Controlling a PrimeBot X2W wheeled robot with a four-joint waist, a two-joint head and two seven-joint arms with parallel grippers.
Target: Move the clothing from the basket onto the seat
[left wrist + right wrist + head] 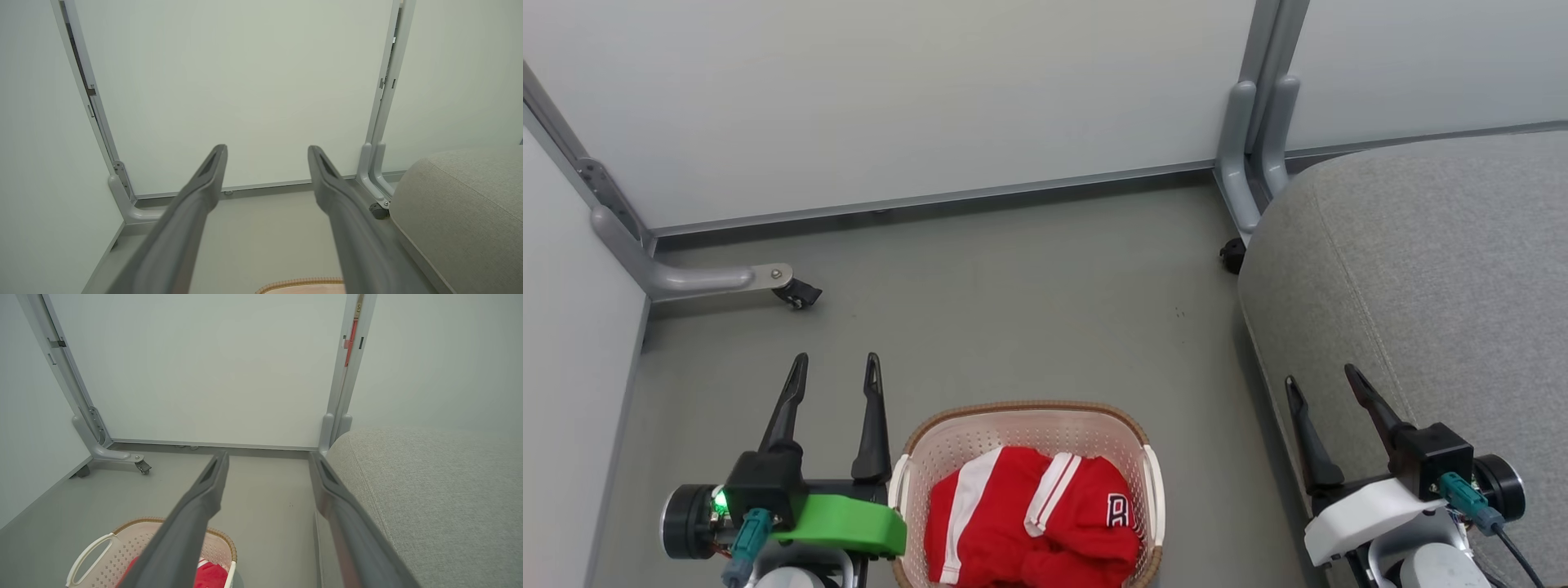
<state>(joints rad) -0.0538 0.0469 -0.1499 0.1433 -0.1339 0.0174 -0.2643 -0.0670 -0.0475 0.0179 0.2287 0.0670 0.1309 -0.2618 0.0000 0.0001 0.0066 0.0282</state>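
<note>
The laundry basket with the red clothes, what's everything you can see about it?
The cream-white perforated plastic basket is a rounded rectangle with a brown woven-look rim and white side handles. It stands upright on the grey floor, left of the grey fabric seat and apart from it. Bright red clothing with white stripes lies crumpled inside.

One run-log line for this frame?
stage: pre-grasp | clothing: in basket | seat: right of basket | left claw: open | right claw: open

Red clothing (1029,523) with white stripes lies crumpled inside the cream perforated basket (1021,407), brown-rimmed, upright on the floor at six o'clock; the grey fabric seat (1421,269) sits apart at three o'clock
</note>
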